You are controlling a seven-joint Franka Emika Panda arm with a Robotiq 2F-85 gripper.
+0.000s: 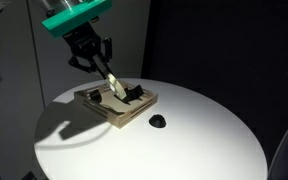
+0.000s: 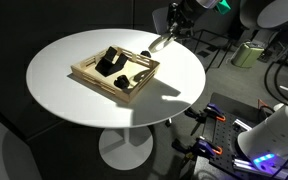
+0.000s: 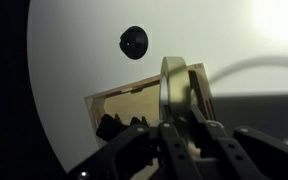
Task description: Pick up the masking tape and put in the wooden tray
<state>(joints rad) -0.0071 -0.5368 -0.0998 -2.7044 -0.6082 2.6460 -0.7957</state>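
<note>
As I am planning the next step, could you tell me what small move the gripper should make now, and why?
Probably move sideways a little, further in over the tray, while lowering. The gripper is shut on the masking tape, which hangs edge-on over the wooden tray and seemingly does not yet rest in it, so opening now might drop it.
</note>
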